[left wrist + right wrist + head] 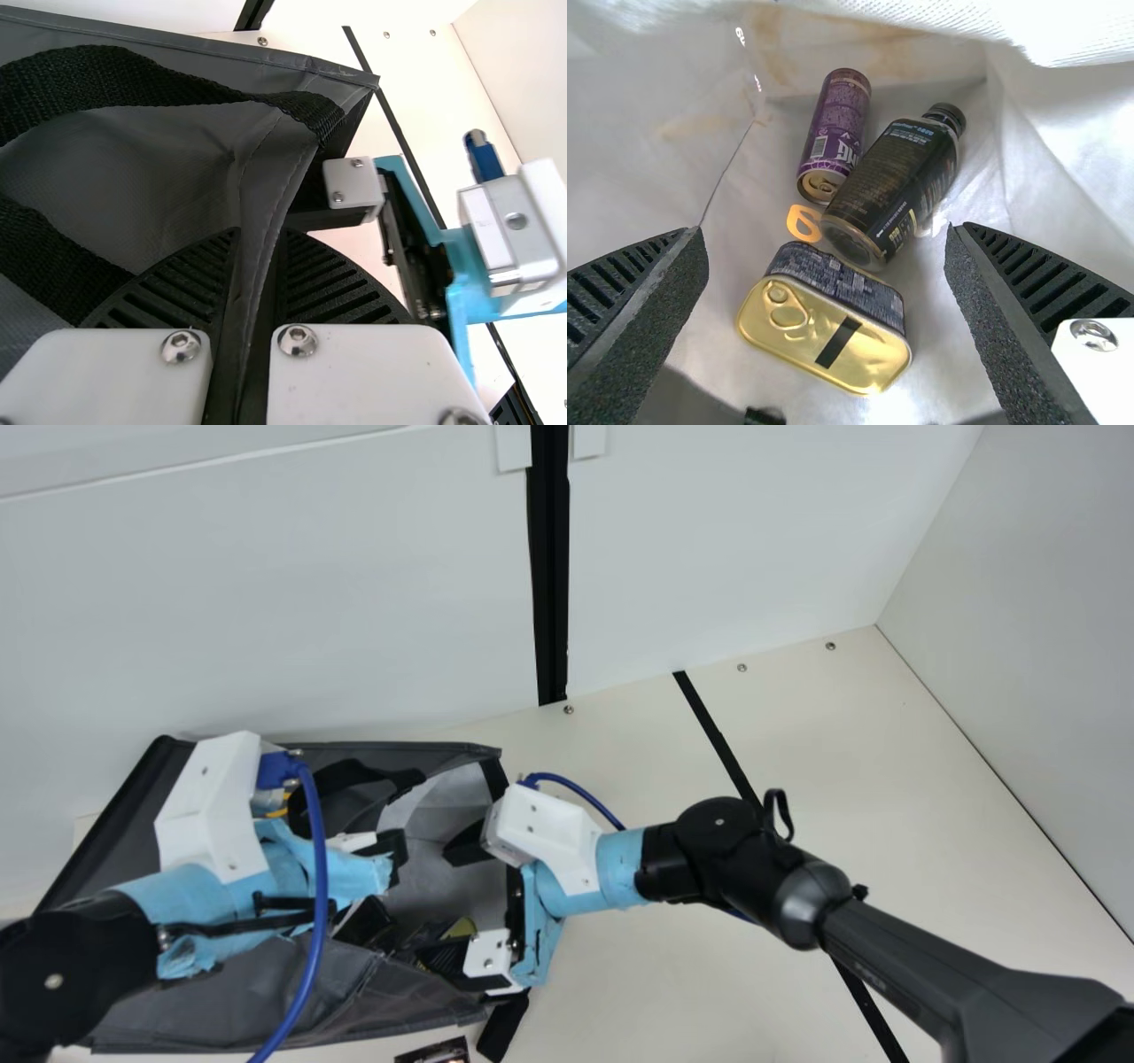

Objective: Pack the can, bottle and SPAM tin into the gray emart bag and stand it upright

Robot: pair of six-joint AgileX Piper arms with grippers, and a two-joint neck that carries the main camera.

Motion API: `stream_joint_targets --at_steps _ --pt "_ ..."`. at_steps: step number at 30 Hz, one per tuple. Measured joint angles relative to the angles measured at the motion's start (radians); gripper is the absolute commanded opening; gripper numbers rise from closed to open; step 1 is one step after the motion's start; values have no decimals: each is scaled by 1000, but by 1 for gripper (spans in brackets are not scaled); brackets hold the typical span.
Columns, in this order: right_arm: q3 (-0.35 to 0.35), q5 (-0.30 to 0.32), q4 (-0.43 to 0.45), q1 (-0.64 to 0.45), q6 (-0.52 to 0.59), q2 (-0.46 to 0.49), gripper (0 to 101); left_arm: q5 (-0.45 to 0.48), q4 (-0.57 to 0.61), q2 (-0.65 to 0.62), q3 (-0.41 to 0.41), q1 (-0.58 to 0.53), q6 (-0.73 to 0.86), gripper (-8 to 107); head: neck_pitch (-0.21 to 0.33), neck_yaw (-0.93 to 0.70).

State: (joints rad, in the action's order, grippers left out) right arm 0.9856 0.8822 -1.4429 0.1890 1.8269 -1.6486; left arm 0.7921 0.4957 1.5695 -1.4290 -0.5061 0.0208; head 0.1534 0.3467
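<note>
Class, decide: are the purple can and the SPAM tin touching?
Apart. In the right wrist view, bag lining with an orange mark shows between the can and the tin.

- Cream table (957, 797), a black strip (719, 740) crossing it
- White back wall (266, 620), split by a black upright band (549, 584)
- Pale side wall (1045, 620)
- Screws (741, 667) along the table's back edge
- Dark printed item (434, 1051), cut off at the main view's bottom edge

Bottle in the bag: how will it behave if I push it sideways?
The bottle would probably roll, being round and lying on its side along the pale lining. The purple can right beside it may block it, or roll too, as it is also round. Its smooth label could make it somewhat slippery.
</note>
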Motion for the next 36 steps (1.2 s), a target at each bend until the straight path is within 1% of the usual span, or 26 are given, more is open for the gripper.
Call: stream_joint_targets --at_steps 10,23,31,36 --pt "-44 49 48 -81 -36 81 95 0 0 0 0 0 0 -8 -2 2" --pt "-89 128 126 -229 -96 201 95 0 0 0 0 0 0 -8 -2 0" --pt "-95 174 181 -344 -139 267 95 0 0 0 0 0 0 -8 -2 2" --pt "-83 201 215 -424 -159 301 95 0 0 0 0 0 0 -8 0 2"
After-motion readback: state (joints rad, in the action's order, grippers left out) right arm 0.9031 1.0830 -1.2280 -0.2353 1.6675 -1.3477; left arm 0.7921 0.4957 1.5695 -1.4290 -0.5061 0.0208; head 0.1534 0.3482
